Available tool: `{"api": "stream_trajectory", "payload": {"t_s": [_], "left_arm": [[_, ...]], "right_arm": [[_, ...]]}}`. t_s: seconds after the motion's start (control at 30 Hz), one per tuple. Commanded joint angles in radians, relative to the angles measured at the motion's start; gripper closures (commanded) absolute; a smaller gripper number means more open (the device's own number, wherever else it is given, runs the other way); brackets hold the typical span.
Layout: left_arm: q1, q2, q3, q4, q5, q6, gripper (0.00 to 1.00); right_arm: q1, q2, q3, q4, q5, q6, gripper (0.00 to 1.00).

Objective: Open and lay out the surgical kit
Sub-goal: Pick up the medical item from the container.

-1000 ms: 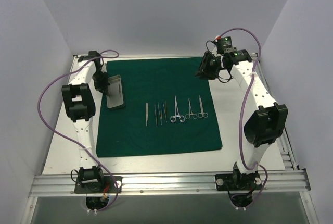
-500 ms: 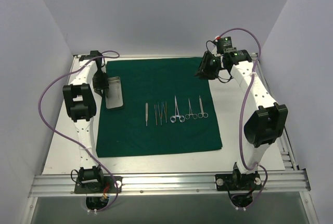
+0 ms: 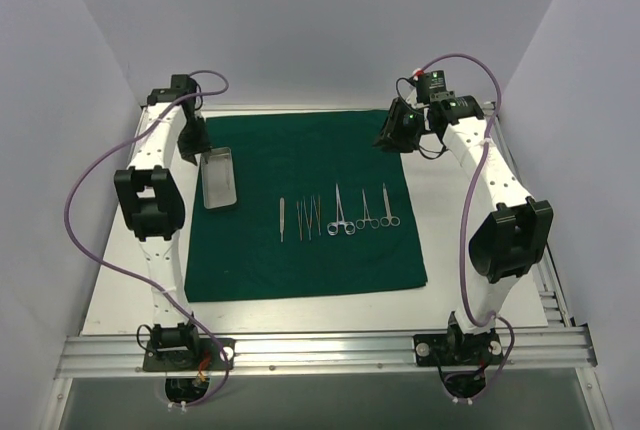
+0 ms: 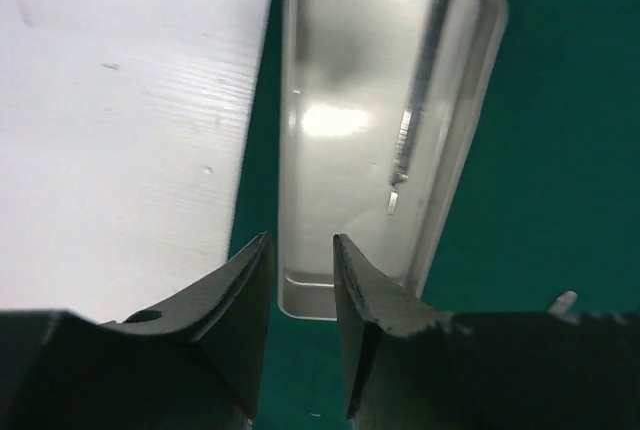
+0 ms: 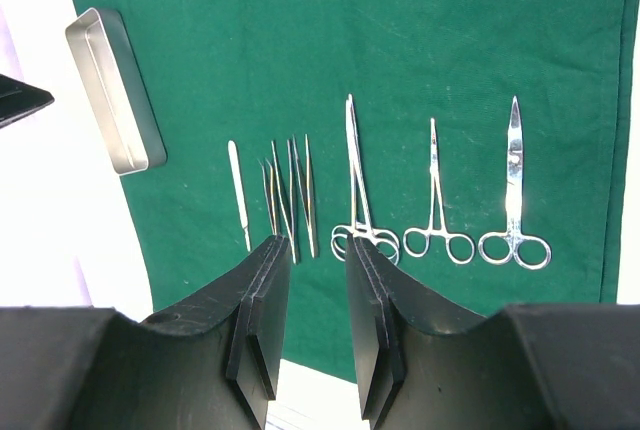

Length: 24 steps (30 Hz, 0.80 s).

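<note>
One instrument is still in the tray: the silver tray (image 4: 330,150) lies just ahead of the left jaws, parted and empty like the right jaws; next, move over the tray to grasp the instrument.

The left gripper (image 3: 193,143) has risen from the silver tray (image 3: 218,178) and hovers just above it. The tray has shifted slightly and now lies free and flat.

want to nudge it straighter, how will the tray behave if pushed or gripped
The tray looks like thin polished metal, so it is probably stiff, light and slippery to grip. Its low walls and flat base suggest it would slide rather than tip. Since it sits on the cloth, a push may drag and wrinkle the fabric.
</note>
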Motion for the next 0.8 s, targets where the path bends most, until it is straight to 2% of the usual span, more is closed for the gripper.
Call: {"api": "stream_trajectory", "payload": {"t_s": [0.0,0.2,0.5,0.77], "left_arm": [[-0.071,-0.058,0.006,0.015,0.015,-0.042,0.61],[-0.116,-0.041,-0.027,0.038,0.016,-0.073,0.64],[-0.116,-0.025,-0.110,0.082,0.012,-0.088,0.71],[-0.123,-0.009,-0.187,0.116,0.013,-0.090,0.72]], "right_arm": [[-0.007,-0.006,-0.001,0.008,-0.018,-0.001,0.70],[-0.009,-0.016,-0.012,0.005,-0.015,-0.001,0.70],[-0.029,-0.045,-0.049,-0.001,-0.013,-0.005,0.70],[-0.032,-0.042,-0.052,-0.002,-0.023,-0.010,0.70]]}}
